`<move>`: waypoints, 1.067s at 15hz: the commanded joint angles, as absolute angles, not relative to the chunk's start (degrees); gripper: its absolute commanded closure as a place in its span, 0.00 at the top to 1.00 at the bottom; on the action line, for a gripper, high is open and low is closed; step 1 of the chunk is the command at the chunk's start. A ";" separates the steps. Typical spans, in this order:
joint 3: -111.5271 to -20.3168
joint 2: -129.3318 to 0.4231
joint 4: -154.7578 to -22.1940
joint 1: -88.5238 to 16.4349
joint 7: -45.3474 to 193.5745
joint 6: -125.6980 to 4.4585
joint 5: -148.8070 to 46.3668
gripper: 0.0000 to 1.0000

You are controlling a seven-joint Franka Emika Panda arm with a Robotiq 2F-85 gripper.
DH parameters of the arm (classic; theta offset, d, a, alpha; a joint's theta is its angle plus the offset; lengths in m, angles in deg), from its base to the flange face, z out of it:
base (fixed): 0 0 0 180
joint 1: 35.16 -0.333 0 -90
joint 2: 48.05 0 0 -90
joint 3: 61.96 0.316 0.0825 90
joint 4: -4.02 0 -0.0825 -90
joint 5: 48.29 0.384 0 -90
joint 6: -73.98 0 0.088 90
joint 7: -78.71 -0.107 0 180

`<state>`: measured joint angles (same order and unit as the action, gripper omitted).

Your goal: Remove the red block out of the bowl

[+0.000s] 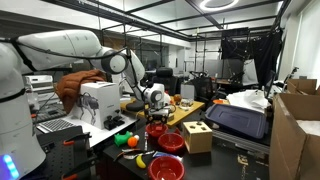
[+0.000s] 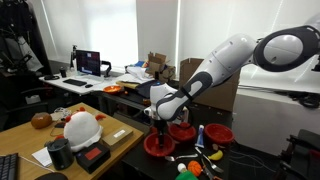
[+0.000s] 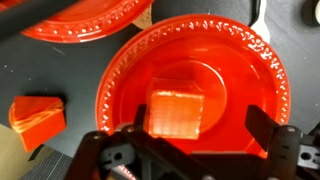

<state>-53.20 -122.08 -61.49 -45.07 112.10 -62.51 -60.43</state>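
In the wrist view a red bowl [image 3: 250, 70] with a beaded rim fills the frame. The red block [image 3: 177, 112], a small square cube, lies in its middle. My gripper [image 3: 196, 130] is open just above the bowl, with one finger at the block's left edge and the other well to its right. The jaws hold nothing. In both exterior views the gripper [image 1: 155, 112] [image 2: 159, 122] hangs over the bowl [image 1: 157, 130] [image 2: 157, 146] near the table's edge. The block is hidden in those views.
A second red bowl [image 3: 85, 20] lies right behind the first, and an orange-red wedge piece [image 3: 37, 115] sits on the dark table beside it. More red bowls [image 1: 170, 141] [image 2: 218, 133], a wooden box [image 1: 197, 135], a green toy [image 1: 120, 140] and other small toys stand nearby.
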 commanded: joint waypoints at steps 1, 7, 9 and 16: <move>-52.91 -122.21 -61.95 -44.07 114.39 -63.24 -60.75 1.00; -52.77 -123.31 -61.52 -43.33 114.52 -63.51 -60.36 1.00; -52.51 -123.42 -61.47 -43.32 114.17 -63.33 -60.07 1.00; -51.29 -123.83 -60.80 -43.53 112.75 -63.36 -59.10 1.00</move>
